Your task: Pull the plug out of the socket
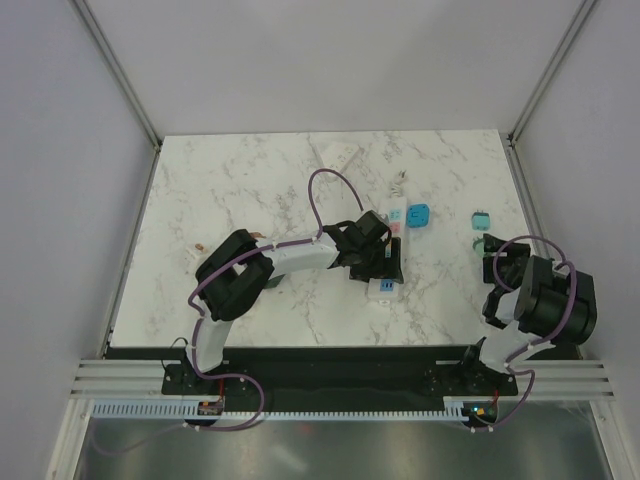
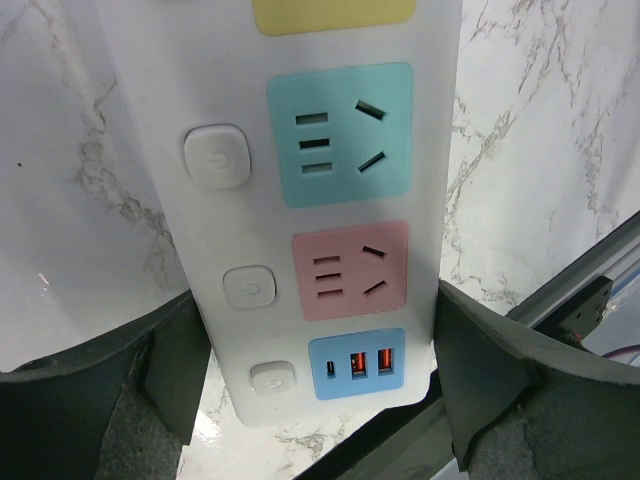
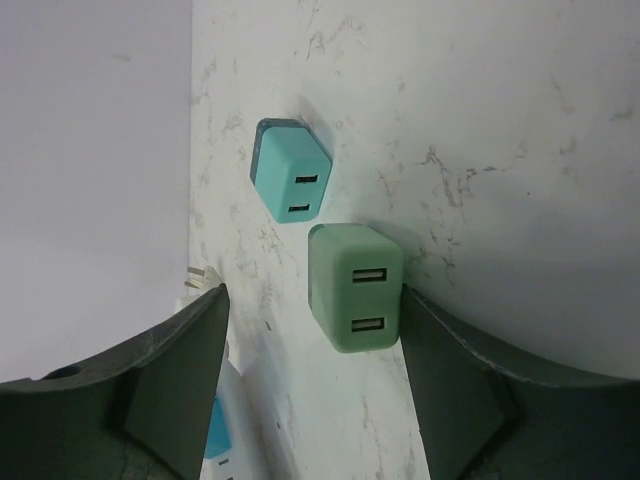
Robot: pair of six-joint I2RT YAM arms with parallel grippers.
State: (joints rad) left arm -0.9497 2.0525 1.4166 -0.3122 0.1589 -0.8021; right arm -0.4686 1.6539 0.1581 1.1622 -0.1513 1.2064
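Nearest to us, in the left wrist view, are the dark fingers of the left end effector, one at 8 o'clock and one at 4 o'clock of the frame. They sit against the two long edges of the white power strip — clenched across its width at the end that carries the blue USB panel. At 12 o'clock from that panel we see a pink socket, then a teal socket, each with a white button at its 9 o'clock side.

From overhead, the strip lies on the marble bench, toward 3 o'clock from the bench's middle. A blue plug lies just beside the strip's far end, at 3 o'clock.

The right end effector is released, its jaws wide. The green plug lies on the bench between them, touching the finger at its 3 o'clock side and apart from the other. It is off the strip and well apart from it — out near the bench's 3 o'clock edge. A teal plug lies near it at 11 o'clock in the right wrist view, not touching.
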